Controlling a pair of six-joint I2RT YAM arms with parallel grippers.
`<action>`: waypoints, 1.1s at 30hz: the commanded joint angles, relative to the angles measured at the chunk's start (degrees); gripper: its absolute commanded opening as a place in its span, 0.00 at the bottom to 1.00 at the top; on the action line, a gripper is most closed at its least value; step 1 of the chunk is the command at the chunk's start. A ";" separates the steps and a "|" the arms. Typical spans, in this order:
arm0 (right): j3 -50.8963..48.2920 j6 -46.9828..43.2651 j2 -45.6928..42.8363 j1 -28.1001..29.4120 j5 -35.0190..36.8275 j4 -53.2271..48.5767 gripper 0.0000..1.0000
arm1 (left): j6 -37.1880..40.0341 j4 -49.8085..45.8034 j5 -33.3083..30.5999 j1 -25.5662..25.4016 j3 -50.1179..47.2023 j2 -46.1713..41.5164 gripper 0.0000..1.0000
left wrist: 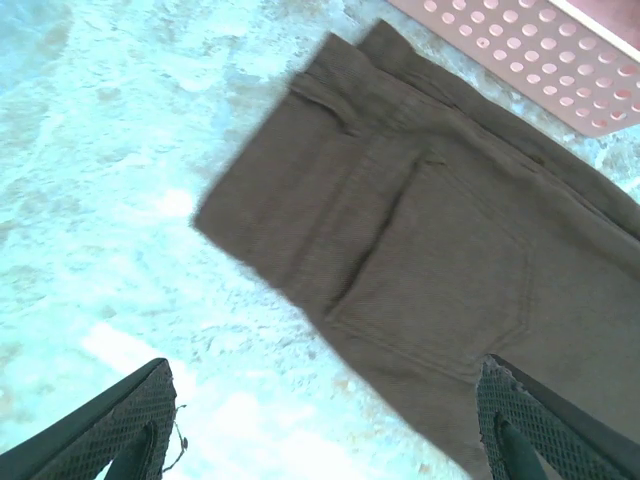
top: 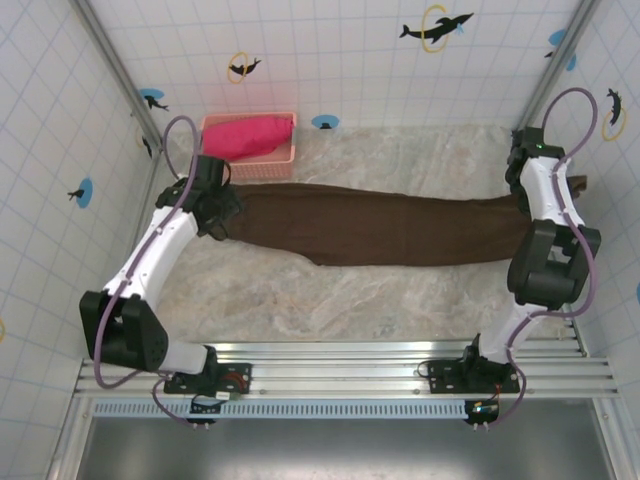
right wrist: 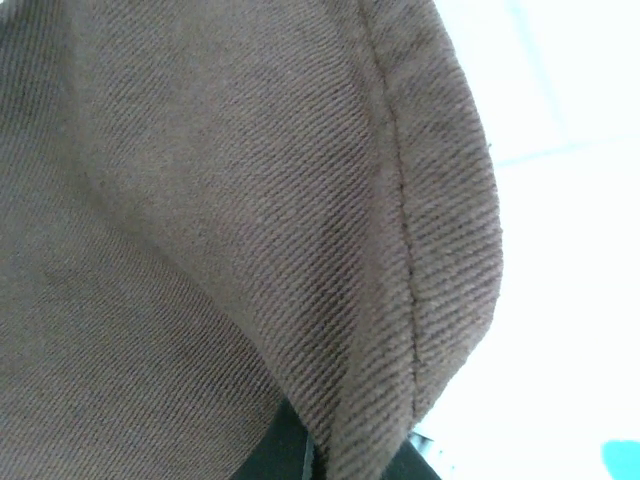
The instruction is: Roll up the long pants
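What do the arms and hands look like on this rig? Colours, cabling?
Left arm and right arm: white link shells, chunky black joint housings, a purple cable looping off each. Black bases on an aluminium rail. Left hand fingers: black, wedge-shaped, with fine dimpled grip pads.

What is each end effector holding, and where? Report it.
Right end effector grips the long pants at a leg hem; left end effector is open, holding nothing.

Long pants (right wrist: 250, 200): brown cloth, matt, diagonal twill ribs, stitched hem. Desk (top: 300, 300): marble-look, smooth, slight sheen. Basket (left wrist: 530, 50): pink plastic, perforated. Left fingers (left wrist: 120, 420): black, matt, cross-hatched grip texture. Front rail (top: 350, 362): bare metal, ribbed.
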 commanded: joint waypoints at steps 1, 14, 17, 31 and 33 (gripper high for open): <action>-1.15 3.88 -3.80 0.18 10.02 -3.47 0.00 | -0.46 -7.18 -4.11 -0.09 -0.12 -5.18 0.80; -3.20 6.63 -7.75 14.64 14.63 -6.92 0.00 | 6.99 -5.14 -1.57 0.01 1.97 -3.03 0.81; 2.12 15.92 -3.32 23.77 16.04 -15.21 0.00 | 8.55 -3.98 -1.22 0.01 2.00 -1.91 0.81; 33.74 35.69 21.75 49.90 16.44 -39.39 0.00 | 12.72 -0.33 2.49 2.10 0.86 -0.75 0.81; 37.61 36.85 24.32 52.05 16.10 -41.52 0.00 | 13.22 -0.11 2.75 2.63 0.78 -0.67 0.82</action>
